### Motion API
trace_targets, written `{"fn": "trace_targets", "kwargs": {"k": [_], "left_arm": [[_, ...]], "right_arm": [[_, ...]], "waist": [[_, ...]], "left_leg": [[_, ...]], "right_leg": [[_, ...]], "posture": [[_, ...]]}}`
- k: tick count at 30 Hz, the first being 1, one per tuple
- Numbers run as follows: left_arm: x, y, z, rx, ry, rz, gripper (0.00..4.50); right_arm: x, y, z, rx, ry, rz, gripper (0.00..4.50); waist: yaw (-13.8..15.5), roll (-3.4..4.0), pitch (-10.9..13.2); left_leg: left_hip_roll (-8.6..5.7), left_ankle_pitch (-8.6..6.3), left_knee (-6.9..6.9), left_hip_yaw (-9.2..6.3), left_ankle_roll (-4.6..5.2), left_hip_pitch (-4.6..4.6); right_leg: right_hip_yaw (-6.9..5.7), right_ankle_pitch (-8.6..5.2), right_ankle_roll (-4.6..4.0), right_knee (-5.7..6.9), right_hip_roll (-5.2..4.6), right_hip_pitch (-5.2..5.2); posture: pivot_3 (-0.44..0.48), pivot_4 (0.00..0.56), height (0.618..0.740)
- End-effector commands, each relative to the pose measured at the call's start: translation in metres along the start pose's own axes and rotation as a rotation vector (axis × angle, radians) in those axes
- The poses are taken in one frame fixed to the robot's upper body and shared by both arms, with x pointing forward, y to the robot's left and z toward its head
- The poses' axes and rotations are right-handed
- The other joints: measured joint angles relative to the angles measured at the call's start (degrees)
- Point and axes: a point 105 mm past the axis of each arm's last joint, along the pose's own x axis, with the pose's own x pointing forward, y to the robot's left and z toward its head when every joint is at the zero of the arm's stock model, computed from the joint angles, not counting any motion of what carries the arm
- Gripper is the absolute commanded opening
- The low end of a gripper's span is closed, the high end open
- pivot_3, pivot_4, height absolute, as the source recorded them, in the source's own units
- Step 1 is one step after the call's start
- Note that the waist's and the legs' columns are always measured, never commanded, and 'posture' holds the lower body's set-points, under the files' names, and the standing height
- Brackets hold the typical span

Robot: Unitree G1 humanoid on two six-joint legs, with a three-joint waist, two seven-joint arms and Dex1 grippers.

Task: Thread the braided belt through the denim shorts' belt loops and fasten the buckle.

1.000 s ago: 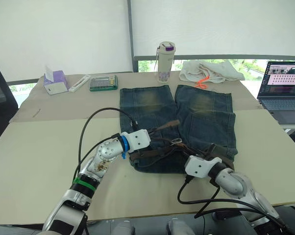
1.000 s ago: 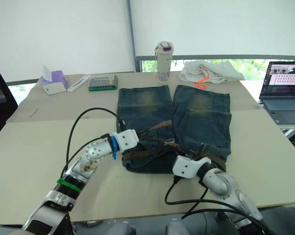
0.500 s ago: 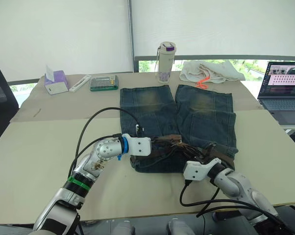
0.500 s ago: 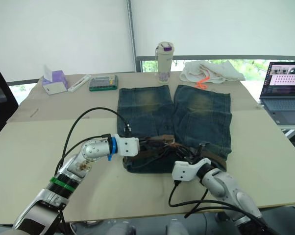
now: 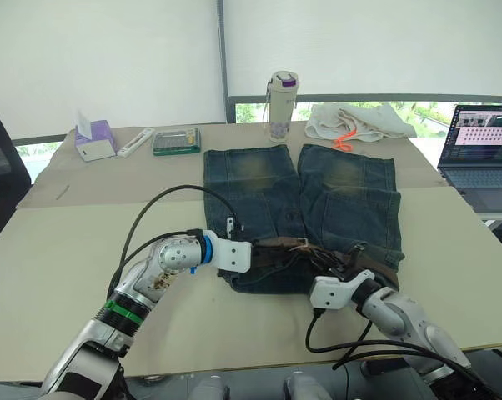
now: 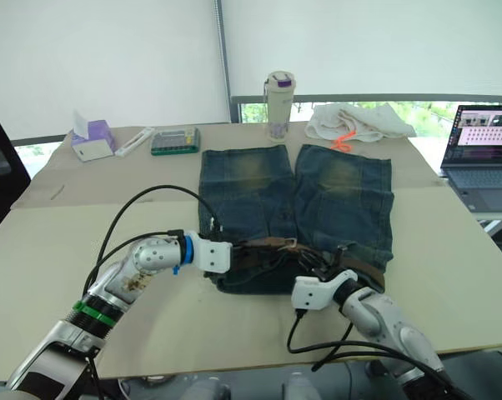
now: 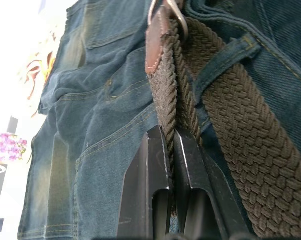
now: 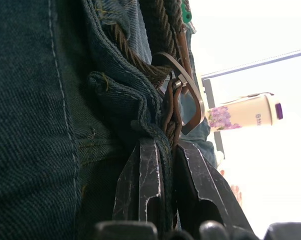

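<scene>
Gripping the braided belt [image 7: 165,95] edge-on between its two black fingers [image 7: 149,185], the left gripper [image 5: 253,252] works at the waistband of the denim shorts [image 5: 301,212], which lie flat on the table [image 5: 67,250] with legs pointing toward the water bottle [image 5: 282,105]. Just past the fingers, the strap ends in a leather tab at the buckle [image 5: 302,242], near the waistband's middle, with one of the belt loops [image 7: 225,60] crossing the strap beside it. Right of the buckle, the right gripper [image 5: 335,267] pinches a fold of denim at the waistband, with a belt strand apparently caught in it. The woven strap looks limp and light, likely to sag and twist, so the stiffer leather-tipped end beside the buckle seems the surest hold.
</scene>
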Motion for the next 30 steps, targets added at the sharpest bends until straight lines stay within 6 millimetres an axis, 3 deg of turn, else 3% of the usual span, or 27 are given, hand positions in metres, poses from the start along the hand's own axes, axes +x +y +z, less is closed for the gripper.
{"fn": "trace_targets", "kwargs": {"k": [1, 12, 30], "left_arm": [[-0.002, 0.012, 0.001, 0.091, 0.026, -0.007, 0.00], [0.001, 0.028, 0.008, 0.228, 0.030, 0.021, 0.00], [0.021, 0.029, 0.028, 0.306, -0.084, 0.022, 0.00]], "right_arm": [[0.001, -0.014, -0.007, -0.088, 0.014, -0.061, 0.01], [0.005, -0.030, -0.003, -0.240, -0.009, -0.183, 0.01], [0.011, -0.014, 0.012, -0.265, -0.095, -0.160, 0.01]], "waist": [[0.0, 0.00, 0.0], [0.0, 0.00, 0.0], [-0.1, -0.02, 0.0]], "left_leg": [[0.00, 0.00, 0.00, 0.00, 0.00, 0.00], [-0.01, 0.00, 0.00, 0.02, 0.00, -0.02], [-0.01, 0.00, 0.02, 0.03, 0.00, 0.00]], "right_leg": [[0.00, 0.00, 0.00, 0.00, 0.00, 0.00], [0.02, 0.00, -0.01, 0.03, -0.01, -0.02], [0.03, 0.01, -0.03, 0.06, 0.01, -0.02]], "posture": [[0.000, 0.150, 0.740], [0.000, 0.150, 0.740], [0.000, 0.150, 0.740]]}}
